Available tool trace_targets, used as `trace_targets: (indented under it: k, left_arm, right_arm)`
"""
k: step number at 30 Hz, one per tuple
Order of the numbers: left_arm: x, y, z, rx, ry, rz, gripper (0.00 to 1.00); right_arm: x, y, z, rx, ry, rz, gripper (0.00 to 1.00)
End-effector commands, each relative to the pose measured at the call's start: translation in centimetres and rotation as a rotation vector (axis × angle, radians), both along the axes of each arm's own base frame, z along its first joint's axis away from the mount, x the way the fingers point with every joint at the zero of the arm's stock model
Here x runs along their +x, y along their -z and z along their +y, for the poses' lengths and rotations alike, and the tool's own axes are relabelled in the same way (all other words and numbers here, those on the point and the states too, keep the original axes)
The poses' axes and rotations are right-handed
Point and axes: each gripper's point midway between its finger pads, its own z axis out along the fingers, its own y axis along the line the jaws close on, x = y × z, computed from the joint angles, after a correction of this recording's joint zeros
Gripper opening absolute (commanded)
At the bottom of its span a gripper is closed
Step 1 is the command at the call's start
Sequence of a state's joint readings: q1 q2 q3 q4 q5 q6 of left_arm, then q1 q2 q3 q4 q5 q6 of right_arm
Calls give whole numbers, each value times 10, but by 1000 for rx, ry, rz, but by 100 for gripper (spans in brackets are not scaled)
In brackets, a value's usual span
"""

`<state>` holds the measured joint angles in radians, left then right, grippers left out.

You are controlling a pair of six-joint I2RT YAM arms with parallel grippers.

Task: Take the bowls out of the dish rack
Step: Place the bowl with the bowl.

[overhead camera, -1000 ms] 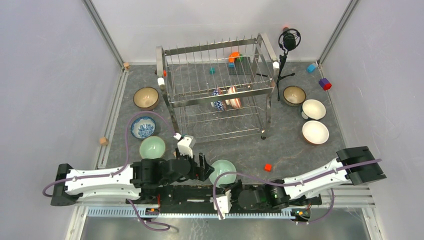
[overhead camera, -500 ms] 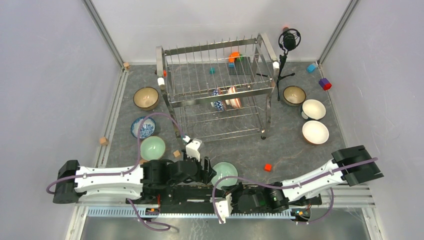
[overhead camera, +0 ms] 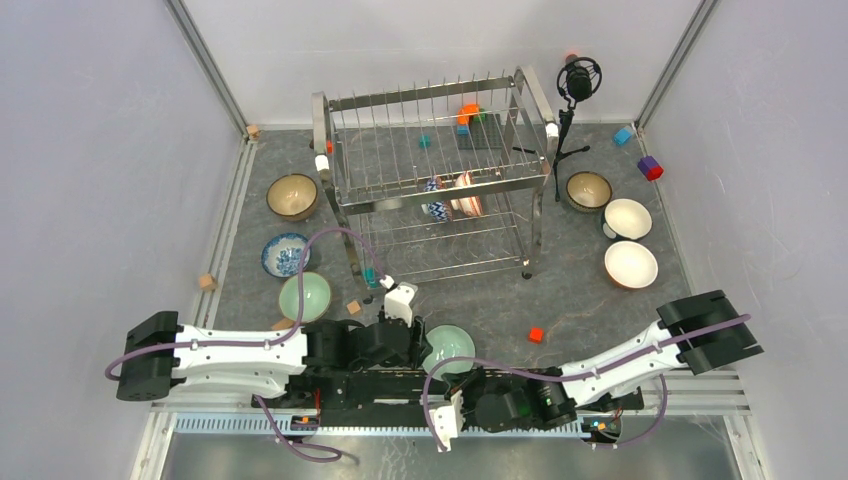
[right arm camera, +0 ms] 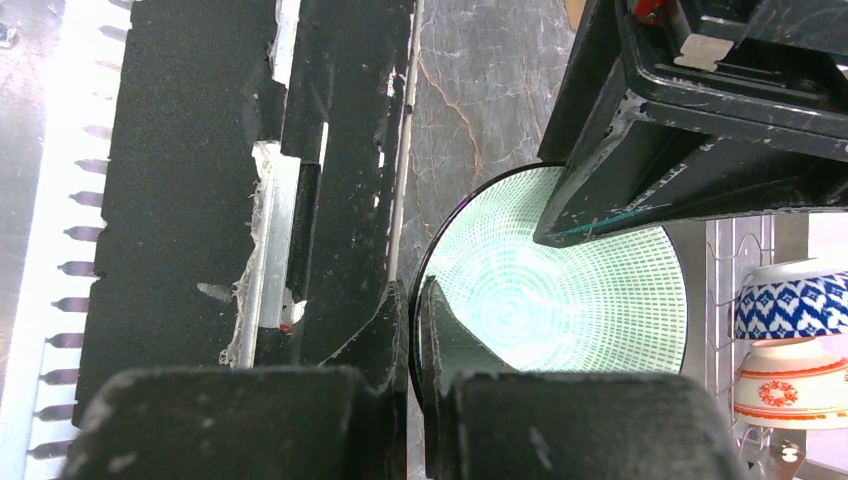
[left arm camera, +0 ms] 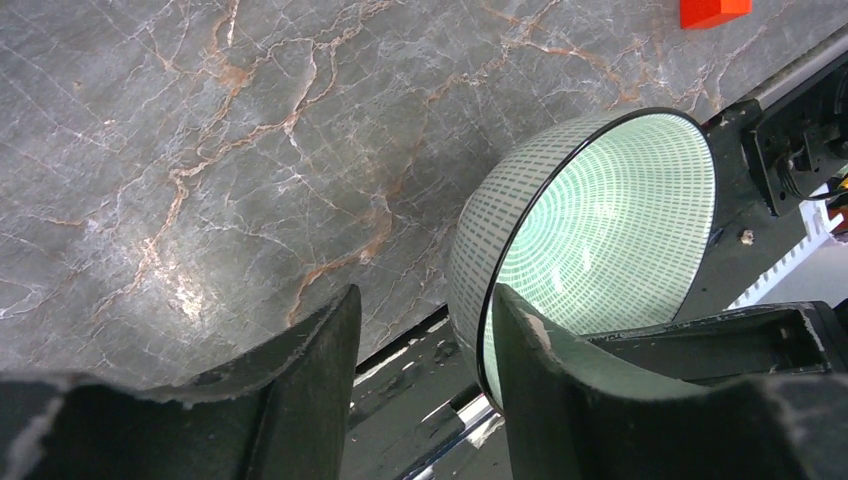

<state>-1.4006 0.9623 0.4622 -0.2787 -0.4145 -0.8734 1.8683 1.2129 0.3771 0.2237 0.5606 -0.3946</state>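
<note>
A pale green bowl with a dashed pattern [overhead camera: 447,347] is held up over the table's near edge. My right gripper [overhead camera: 457,373] is shut on its near rim, one finger inside and one outside [right arm camera: 412,290]; the bowl's inside takes up the middle of that view [right arm camera: 560,290]. My left gripper [overhead camera: 413,343] is open, and its jaws straddle the bowl's rim [left arm camera: 425,300], with the bowl [left arm camera: 590,240] tilted. The dish rack [overhead camera: 440,190] stands at the back. It holds a blue-and-white bowl [overhead camera: 434,198] and a red-and-white bowl [overhead camera: 466,195] on edge.
On the table to the left stand a brown bowl [overhead camera: 292,195], a blue-and-white bowl [overhead camera: 285,253] and a green bowl [overhead camera: 305,295]. To the right stand a brown bowl [overhead camera: 588,190] and two white bowls [overhead camera: 631,264]. A red block [overhead camera: 536,335] and a microphone tripod [overhead camera: 575,90] are also there.
My left arm has swung right and towards the near edge, bringing its open gripper onto the green bowl's rim. The right gripper still grips the bowl.
</note>
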Motion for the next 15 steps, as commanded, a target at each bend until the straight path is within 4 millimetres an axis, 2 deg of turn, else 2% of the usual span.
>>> trace_targets:
  k: [1, 5, 12, 15]
  left_arm:
    - [2, -8, -10, -44, 0, -18, 56]
    - [4, -4, -8, 9, -15, -13, 45]
    - [4, 6, -5, 74, -39, 7, 35]
    - [4, 8, -4, 83, -42, 8, 27]
  right_arm:
    - [1, -16, 11, 64, 21, -31, 0]
    - [0, -14, 15, 40, 18, -43, 0]
    - [-2, -9, 19, 9, 21, -49, 0]
    - [-2, -8, 20, 9, 31, -44, 0]
